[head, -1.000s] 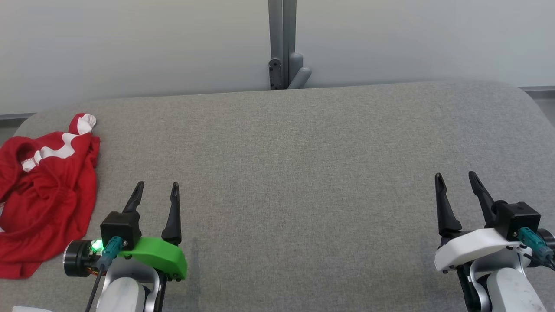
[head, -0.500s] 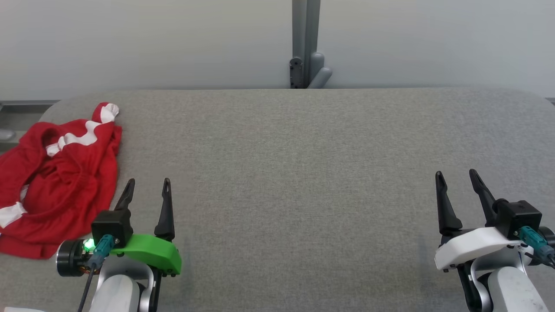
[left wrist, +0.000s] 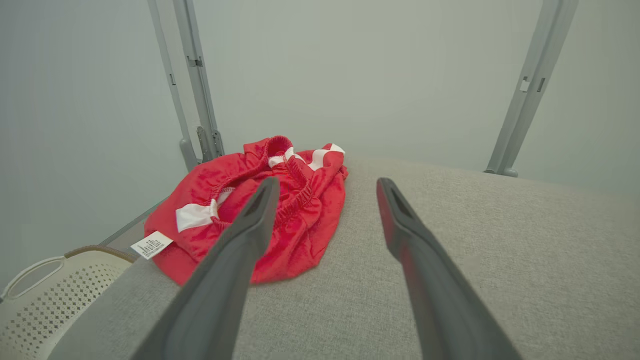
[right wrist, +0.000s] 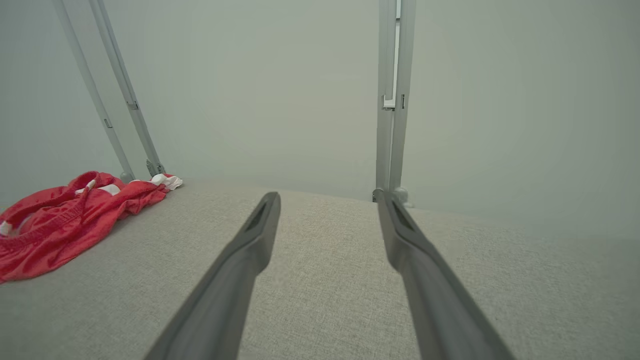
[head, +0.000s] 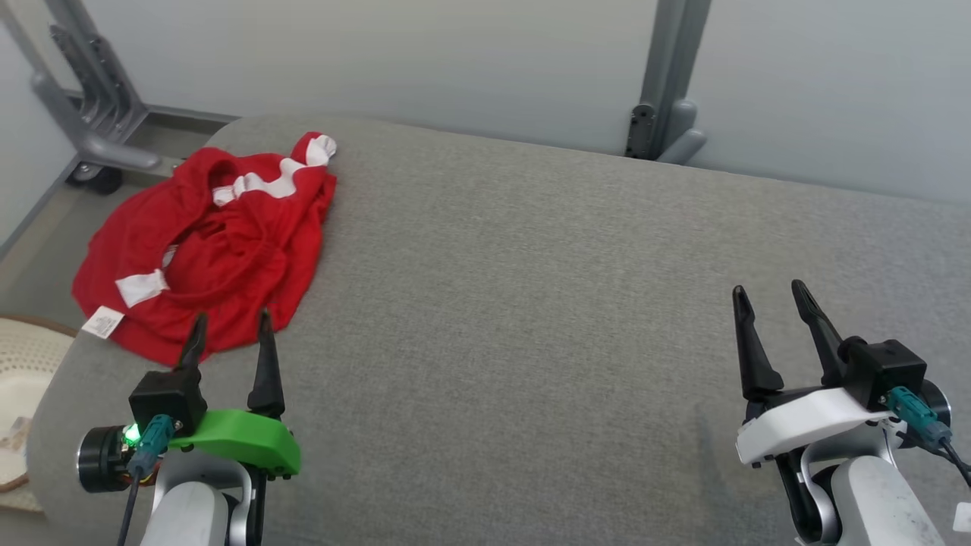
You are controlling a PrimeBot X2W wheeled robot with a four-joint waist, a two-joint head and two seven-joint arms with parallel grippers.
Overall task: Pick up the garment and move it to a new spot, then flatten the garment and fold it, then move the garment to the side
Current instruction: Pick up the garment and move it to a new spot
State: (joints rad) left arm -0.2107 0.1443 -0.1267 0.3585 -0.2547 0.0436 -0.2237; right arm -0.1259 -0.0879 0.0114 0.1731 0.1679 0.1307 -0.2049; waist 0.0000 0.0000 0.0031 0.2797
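Observation:
The garment [head: 220,243] is a crumpled red piece with white trim and a white label, lying at the far left end of the grey table [head: 531,303]. It also appears in the left wrist view as a heap [left wrist: 300,215] and at the left edge of the right wrist view [right wrist: 65,220]. My left gripper [head: 231,328] is open, its fingertips well above the table and still short of the garment, with nothing between the fingers [left wrist: 250,235]. Far off at the lower right, my right gripper [head: 768,292] is open and empty above bare table.
A pale perforated basket [head: 23,379] stands on the floor beyond the table's left end, also seen in the left wrist view [left wrist: 55,290]. Grey metal frame posts [head: 667,83] rise behind the table, and a wheeled frame base [head: 91,144] sits at the far left.
The head camera has turned left, so the whole picture has shifted right and the garment now shows in full. Both grippers remain open.

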